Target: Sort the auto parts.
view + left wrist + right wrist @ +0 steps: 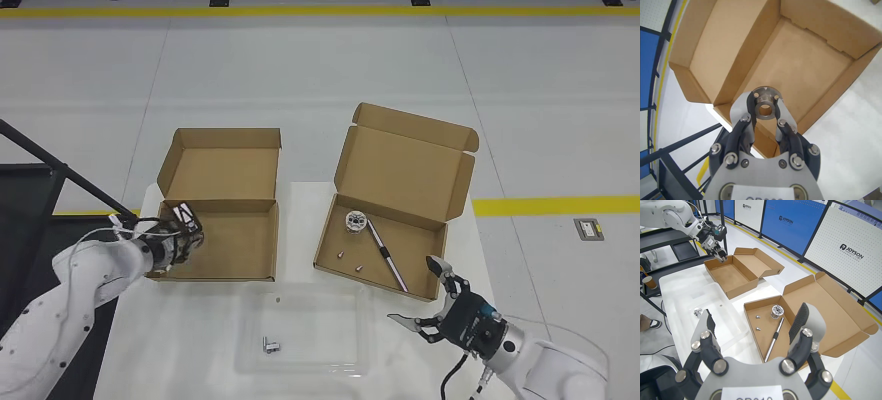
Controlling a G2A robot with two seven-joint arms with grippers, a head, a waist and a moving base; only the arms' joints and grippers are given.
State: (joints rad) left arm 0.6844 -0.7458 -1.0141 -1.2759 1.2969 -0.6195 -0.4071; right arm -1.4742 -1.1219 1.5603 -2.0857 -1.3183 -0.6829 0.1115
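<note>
My left gripper (763, 108) is shut on a metal flanged bushing (764, 103), held just over the near corner of the left cardboard box (235, 240); the same gripper (722, 256) shows from afar at that box's rim. My right gripper (757, 321) stands open and empty near the table's front right, beside the right cardboard box (425, 255). That box holds a metal hub (777, 311), a long rod (775, 336) and two small bolts (758, 317). A small metal bracket (271, 345) lies in the clear plastic tray (345, 300).
Both boxes have their lids open toward the back. The tray sits at the table's front middle between the arms. A paper cup (649, 282) stands on a side shelf. A black frame (683, 140) runs beside the table's left edge.
</note>
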